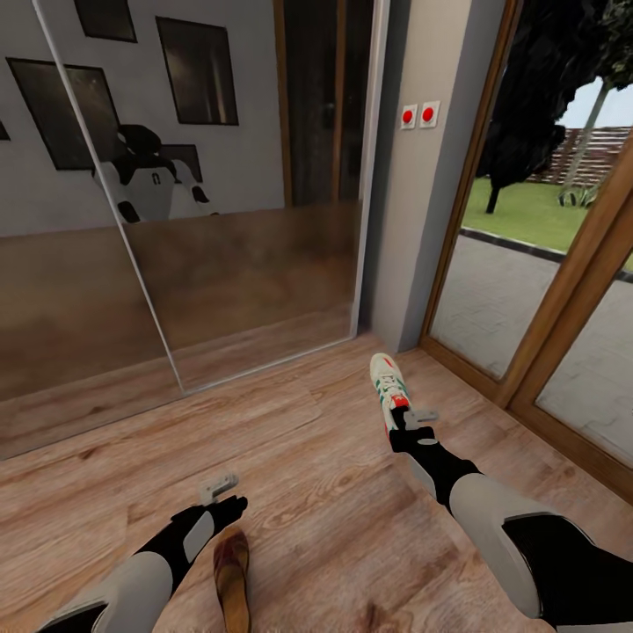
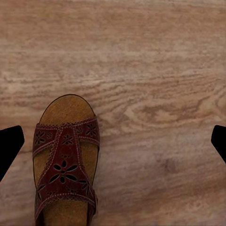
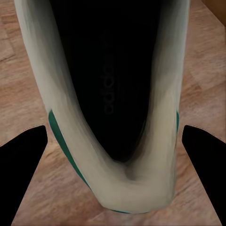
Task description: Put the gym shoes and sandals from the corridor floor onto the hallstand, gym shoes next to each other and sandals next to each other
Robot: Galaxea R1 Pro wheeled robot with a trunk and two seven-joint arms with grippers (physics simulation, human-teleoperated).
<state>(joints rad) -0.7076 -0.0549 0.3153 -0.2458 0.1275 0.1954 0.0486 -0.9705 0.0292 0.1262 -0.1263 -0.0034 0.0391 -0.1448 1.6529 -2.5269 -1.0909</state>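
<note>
The right gripper (image 3: pixel 113 141) is closed on the heel of a sneaker (image 1: pixel 389 393); it should keep hold of it; the left gripper (image 2: pixel 113 141), spread, hangs above a sandal (image 2: pixel 63 165).

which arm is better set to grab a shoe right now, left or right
Left. The right tool sits closed on the heel of the gym shoe, a finger on either side. The left tool hangs open with the sandal off-centre.

A mirrored sliding door (image 1: pixel 202 202) stands beside a grey wall (image 1: pixel 422 202) with two red buttons (image 1: pixel 418 115), next to wood-framed glass doors (image 1: pixel 563 290).
</note>
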